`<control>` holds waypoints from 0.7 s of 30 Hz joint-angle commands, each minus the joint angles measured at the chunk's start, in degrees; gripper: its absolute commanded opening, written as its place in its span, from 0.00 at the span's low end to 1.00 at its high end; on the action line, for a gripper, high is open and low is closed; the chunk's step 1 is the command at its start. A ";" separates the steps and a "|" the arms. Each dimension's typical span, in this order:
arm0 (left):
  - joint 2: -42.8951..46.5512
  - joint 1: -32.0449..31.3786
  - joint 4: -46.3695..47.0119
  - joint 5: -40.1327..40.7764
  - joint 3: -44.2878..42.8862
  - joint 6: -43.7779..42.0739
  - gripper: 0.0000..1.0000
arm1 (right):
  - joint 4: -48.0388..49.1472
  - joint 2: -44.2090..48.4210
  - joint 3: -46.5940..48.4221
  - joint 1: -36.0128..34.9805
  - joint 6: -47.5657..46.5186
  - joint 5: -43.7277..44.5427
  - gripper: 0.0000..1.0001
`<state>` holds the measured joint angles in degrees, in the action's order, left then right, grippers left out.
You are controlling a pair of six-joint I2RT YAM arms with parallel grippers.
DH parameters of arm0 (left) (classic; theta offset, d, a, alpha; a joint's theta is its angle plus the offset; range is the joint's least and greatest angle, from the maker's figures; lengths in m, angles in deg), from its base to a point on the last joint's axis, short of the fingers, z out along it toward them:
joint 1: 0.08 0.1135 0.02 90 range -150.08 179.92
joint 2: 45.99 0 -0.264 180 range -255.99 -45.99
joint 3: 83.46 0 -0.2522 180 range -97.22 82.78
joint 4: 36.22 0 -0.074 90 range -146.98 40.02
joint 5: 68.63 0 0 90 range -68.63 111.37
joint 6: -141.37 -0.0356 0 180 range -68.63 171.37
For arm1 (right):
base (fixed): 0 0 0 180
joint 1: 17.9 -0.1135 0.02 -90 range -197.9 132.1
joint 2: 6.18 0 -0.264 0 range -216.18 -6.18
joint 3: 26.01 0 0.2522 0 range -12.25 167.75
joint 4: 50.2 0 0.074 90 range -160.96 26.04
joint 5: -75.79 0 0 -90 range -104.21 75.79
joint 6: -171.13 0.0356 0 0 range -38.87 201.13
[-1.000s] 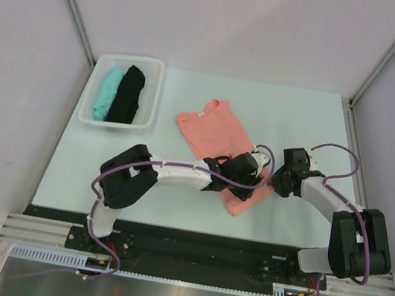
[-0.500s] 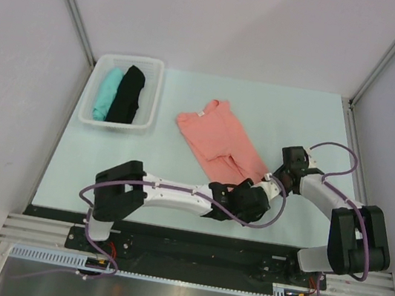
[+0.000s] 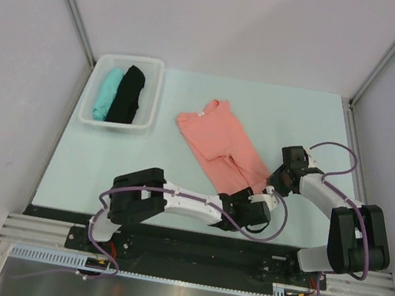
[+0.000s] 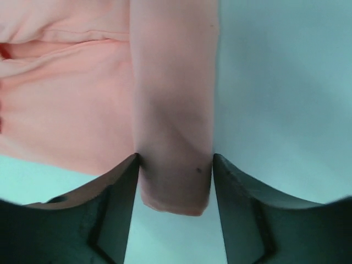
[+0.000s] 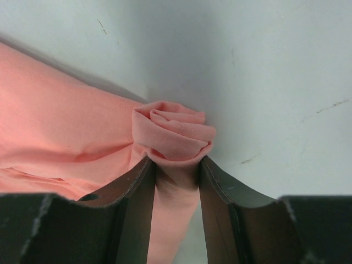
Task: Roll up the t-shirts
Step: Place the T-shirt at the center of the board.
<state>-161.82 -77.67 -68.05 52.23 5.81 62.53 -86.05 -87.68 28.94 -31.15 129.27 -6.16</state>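
Observation:
The salmon-pink t-shirt point(image 3: 216, 134) lies spread on the table, collar toward the far left, with its lower end wound into a short roll point(image 3: 250, 183). My right gripper point(image 3: 274, 183) point(image 5: 176, 159) is shut on the right end of that roll point(image 5: 175, 132), and cloth bulges above its fingers. At the roll's near end point(image 4: 175, 121), my left gripper point(image 3: 255, 204) point(image 4: 175, 157) is open, one finger on each side just touching the cloth. A teal t-shirt point(image 3: 105, 92) and a black t-shirt point(image 3: 127, 94) lie rolled in the basket.
A white plastic basket point(image 3: 154, 92) stands at the far left of the pale green table point(image 3: 300, 119). Grey walls enclose the table on three sides. My left arm point(image 3: 182, 200) stretches low along the near edge toward the right arm.
My left gripper has come off the middle of the shirt, swung toward the near edge and opened, and now straddles the roll's near end. The right gripper has kept its hold.

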 commanded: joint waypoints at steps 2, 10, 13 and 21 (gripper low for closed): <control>-5.45 -1.34 -2.06 10.97 -3.97 -5.44 0.46 | -0.33 -0.86 1.88 0.34 0.29 2.05 0.41; 1.04 -1.52 4.09 -0.77 0.59 -7.56 0.13 | -1.46 1.06 2.23 1.74 -1.73 1.53 0.46; 3.85 -1.43 4.97 -8.68 1.82 -5.20 0.11 | -2.69 4.74 2.23 2.36 -3.14 2.14 0.58; 8.86 3.66 9.96 -30.30 8.92 6.58 0.08 | -9.10 15.48 1.97 3.51 -4.90 2.40 0.63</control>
<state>-157.84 -76.84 -63.44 37.14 10.23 61.05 -90.33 -77.47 29.31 -27.20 125.86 -5.83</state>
